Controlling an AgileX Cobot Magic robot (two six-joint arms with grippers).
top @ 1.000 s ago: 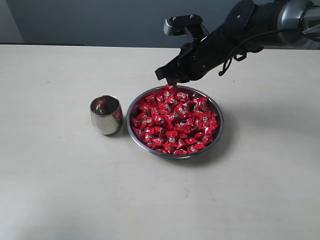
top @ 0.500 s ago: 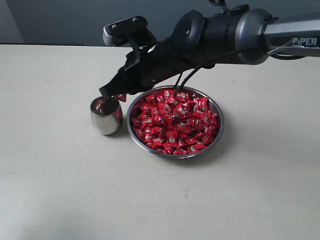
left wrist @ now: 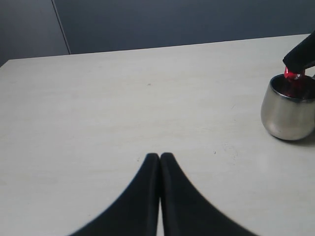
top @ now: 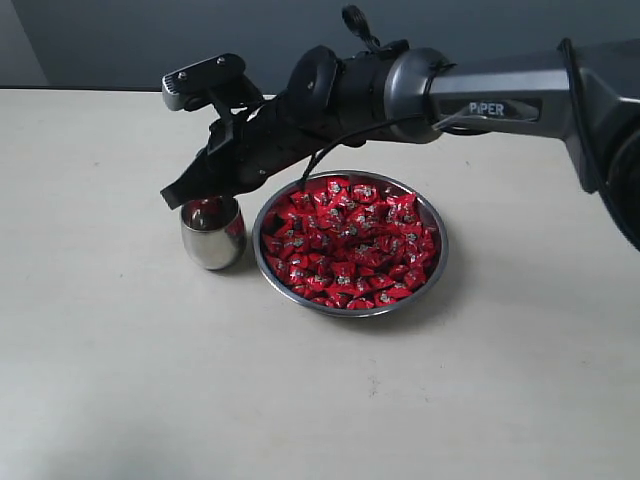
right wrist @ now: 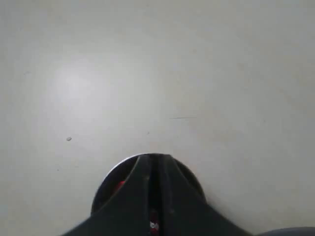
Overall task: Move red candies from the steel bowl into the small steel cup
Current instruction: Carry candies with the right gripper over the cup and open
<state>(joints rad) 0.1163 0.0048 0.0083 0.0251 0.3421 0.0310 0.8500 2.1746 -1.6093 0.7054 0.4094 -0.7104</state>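
Your right gripper (top: 177, 196) pinches one shiny red-wrapped candy (left wrist: 293, 75) just above the small polished steel cup (top: 210, 240); the wide steel bowl (top: 440, 250) alongside is heaped.

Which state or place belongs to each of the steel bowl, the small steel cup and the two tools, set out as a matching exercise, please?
Things:
1. steel bowl
2. small steel cup
3. right tool
4. left tool

States or places:
A. shut, over bare table, holding nothing
B. heaped with red candies
C. shut on a red candy, right above the cup's mouth
D. upright beside the bowl

Pairs: 1-B, 2-D, 3-C, 4-A
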